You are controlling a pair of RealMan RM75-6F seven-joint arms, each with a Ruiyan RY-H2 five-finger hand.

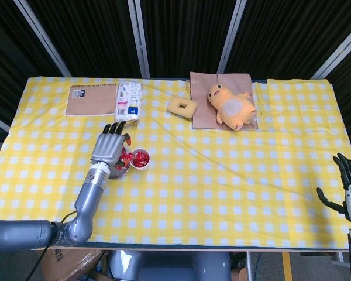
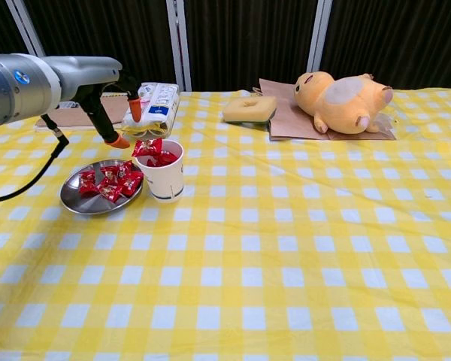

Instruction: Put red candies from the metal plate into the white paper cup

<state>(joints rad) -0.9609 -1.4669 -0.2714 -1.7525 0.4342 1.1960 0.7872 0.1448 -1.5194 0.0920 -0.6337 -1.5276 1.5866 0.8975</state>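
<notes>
Your left robot hand (image 2: 119,113) hovers empty, fingers apart, above the metal plate (image 2: 74,203).
Red candies (image 2: 110,181) lie there; more fill the white paper cup (image 2: 162,179) alongside. No print is readable. Your right robot hand (image 1: 349,190) hangs open over the table's right end.

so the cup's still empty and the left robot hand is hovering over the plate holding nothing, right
Not quite: the white paper cup already holds red candies, piled to its rim, as the chest view shows. The rest stands: the left robot hand hovers over the metal plate holding nothing.
</notes>
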